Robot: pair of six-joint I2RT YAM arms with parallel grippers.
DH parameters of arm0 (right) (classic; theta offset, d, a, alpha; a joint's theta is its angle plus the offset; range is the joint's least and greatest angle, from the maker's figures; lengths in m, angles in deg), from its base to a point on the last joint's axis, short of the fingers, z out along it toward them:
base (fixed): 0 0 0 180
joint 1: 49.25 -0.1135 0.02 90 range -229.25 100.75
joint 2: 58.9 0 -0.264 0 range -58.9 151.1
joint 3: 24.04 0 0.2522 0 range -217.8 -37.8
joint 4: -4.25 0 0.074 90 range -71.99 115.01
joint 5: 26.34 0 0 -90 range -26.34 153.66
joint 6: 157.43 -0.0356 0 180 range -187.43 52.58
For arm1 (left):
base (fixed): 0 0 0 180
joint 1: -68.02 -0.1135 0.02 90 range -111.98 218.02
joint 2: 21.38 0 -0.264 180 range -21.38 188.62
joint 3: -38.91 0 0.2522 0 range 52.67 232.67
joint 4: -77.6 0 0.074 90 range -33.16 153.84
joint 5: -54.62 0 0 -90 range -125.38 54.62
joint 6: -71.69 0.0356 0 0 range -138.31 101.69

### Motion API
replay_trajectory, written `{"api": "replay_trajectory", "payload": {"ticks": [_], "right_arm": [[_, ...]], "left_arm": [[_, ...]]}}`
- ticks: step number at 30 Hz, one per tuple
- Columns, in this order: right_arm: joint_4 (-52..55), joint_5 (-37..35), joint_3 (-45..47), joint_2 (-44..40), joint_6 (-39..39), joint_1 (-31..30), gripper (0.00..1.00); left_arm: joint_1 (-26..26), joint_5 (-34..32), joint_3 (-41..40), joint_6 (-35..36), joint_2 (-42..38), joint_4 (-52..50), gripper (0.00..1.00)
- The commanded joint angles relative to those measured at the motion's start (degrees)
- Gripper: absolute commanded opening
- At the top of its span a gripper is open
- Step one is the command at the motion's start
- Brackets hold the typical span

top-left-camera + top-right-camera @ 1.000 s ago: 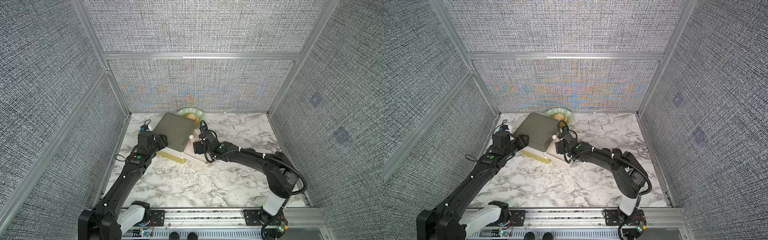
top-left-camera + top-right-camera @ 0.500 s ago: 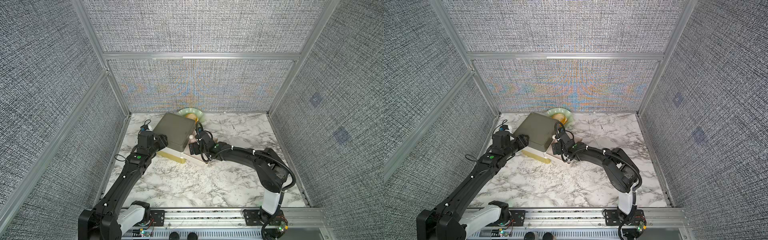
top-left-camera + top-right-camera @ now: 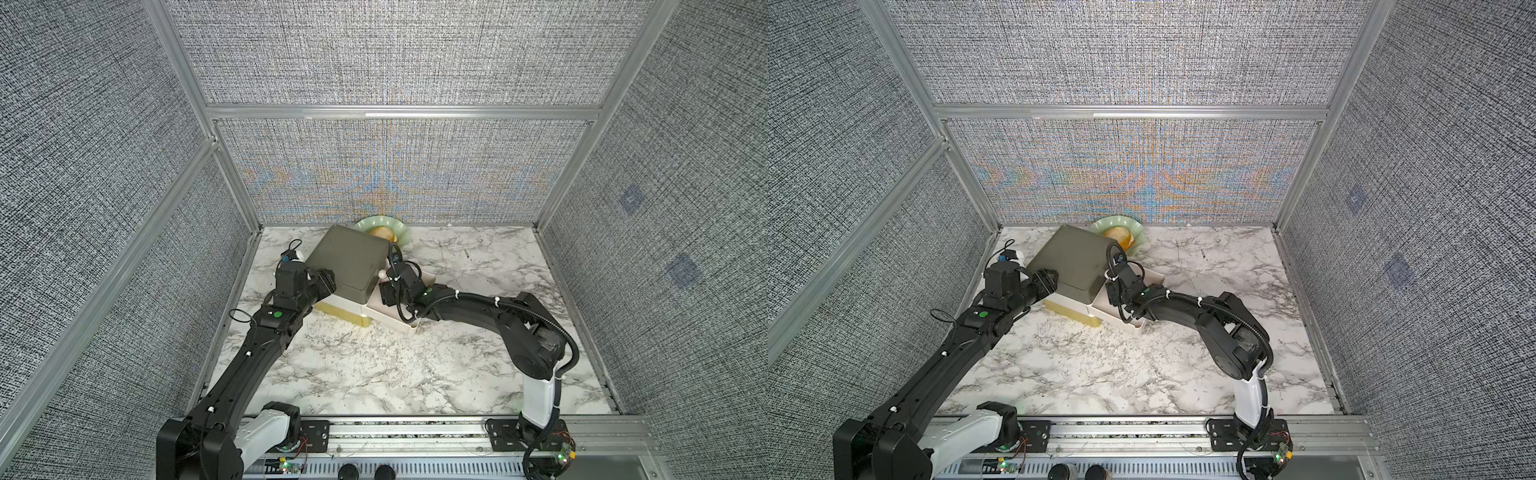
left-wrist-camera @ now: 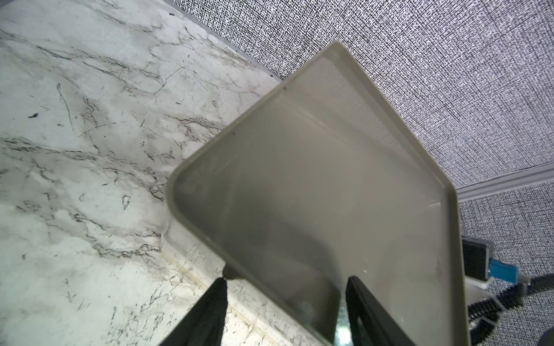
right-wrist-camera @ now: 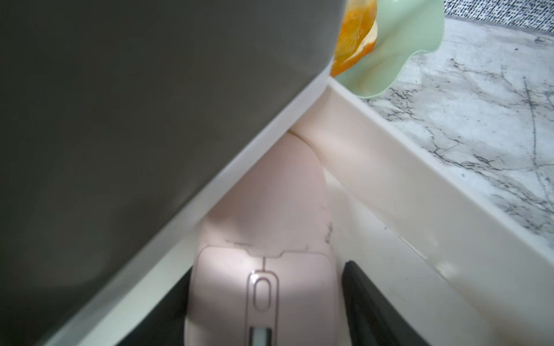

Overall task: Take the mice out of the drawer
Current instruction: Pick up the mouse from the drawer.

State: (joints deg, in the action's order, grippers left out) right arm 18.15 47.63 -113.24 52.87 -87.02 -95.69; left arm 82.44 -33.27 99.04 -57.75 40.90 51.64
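Only one mouse showed: the pale pink mouse (image 5: 263,227), lying in the single open white drawer (image 5: 389,179) near the counter's (image 3: 415,365) back edge. The right gripper (image 5: 266,275) closely flanked its sides, but I could not tell whether it was pinching. The right wrist view alone caught the mouse; in both top views that gripper hid it. The left gripper (image 4: 286,278) was clamped on the rim of the grey cabinet top (image 4: 329,194). One green bowl (image 3: 401,230) sat behind.
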Motion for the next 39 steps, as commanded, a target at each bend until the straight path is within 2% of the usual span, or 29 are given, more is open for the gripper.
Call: {"api": "replay_trajectory", "payload": {"ticks": [1, 12, 19, 27, 31, 39], "right_arm": [[0.73, 0.41, -0.3, -0.16, -0.06, -0.06, 0.58], [4.54, 0.55, -0.01, -4.35, -1.62, 0.21, 0.45], [10.25, 2.64, 1.89, -8.95, -2.74, 1.08, 0.44], [16.96, 3.33, 6.1, -19.81, -3.53, 2.06, 0.43], [22.59, 1.12, 8.15, -26.21, -4.65, 2.39, 0.43], [33.34, -3.92, 17.94, -39.38, -12.72, 2.84, 0.43]], "left_arm": [[-0.09, 0.36, -0.11, 0.69, 0.25, -2.03, 0.64], [-0.09, 0.68, 0.25, 0.68, 0.21, -1.95, 0.64], [-0.09, 0.85, 1.3, 1.2, -0.16, -2.94, 0.64], [-0.09, 2.92, 3.76, 2.34, -1.2, -5.74, 0.64], [0.0, 5.87, 5.38, 3.01, -1.55, -8.03, 0.66], [1.2, 11.39, 6.1, 4.09, -3.43, -12.4, 0.68]]}}
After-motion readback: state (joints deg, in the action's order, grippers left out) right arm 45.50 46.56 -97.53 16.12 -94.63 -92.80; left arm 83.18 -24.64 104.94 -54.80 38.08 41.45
